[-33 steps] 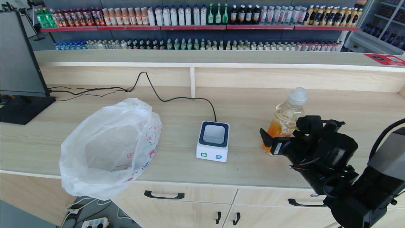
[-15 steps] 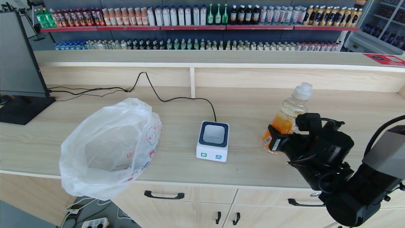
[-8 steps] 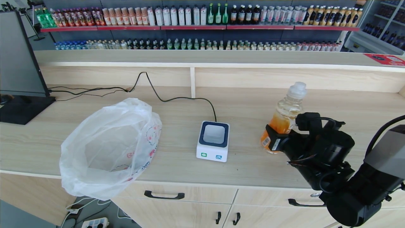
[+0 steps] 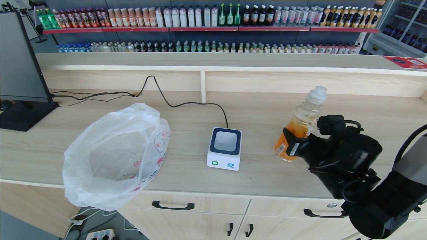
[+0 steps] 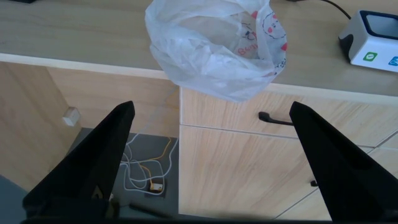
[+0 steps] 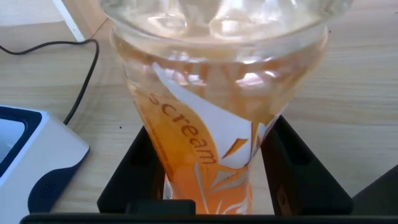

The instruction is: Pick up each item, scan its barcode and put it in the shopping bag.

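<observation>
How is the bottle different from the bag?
The bottle leans, gripped by the right claw; the bag slumps free on the counter. The bottle has its cap on; the bag gapes open. Both are see-through.

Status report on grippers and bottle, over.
Left gripper open. Right gripper shut on drink bottle, tilted, beside scanner. Nothing between bottle and scanner.

Bottle (image 6: 211, 124) top and part of the scanner (image 6: 31, 149) beyond right wrist view's edges.
</observation>
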